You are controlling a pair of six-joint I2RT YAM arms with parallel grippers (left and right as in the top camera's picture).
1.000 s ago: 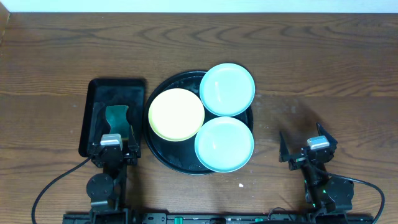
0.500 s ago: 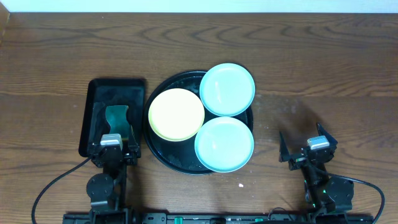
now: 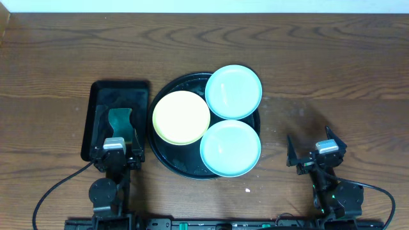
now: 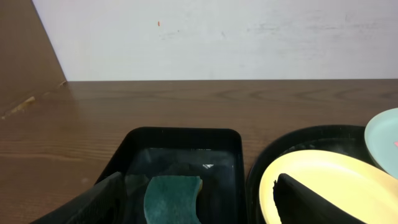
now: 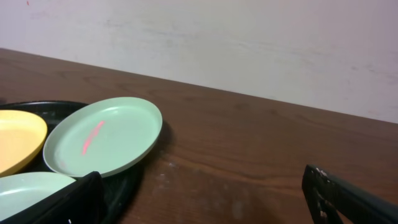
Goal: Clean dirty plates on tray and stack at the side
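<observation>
A round black tray (image 3: 167, 156) holds three plates: a pale yellow plate (image 3: 181, 117) at its left, a mint plate (image 3: 233, 91) at the back right with a pink smear (image 5: 91, 137), and a mint plate (image 3: 231, 147) at the front right. My left gripper (image 3: 115, 152) is open and empty at the near end of a black rectangular tray (image 3: 119, 96), just short of the green sponge (image 4: 172, 198). My right gripper (image 3: 311, 151) is open and empty over bare table, right of the round tray. The yellow plate (image 4: 323, 180) also shows in the left wrist view.
The rectangular tray (image 4: 180, 138) lies left of the round tray and holds the sponge (image 3: 120, 122). A small white crumb (image 3: 248, 189) lies on the wooden table (image 3: 332, 76) near the front. A wall stands behind the table's far edge.
</observation>
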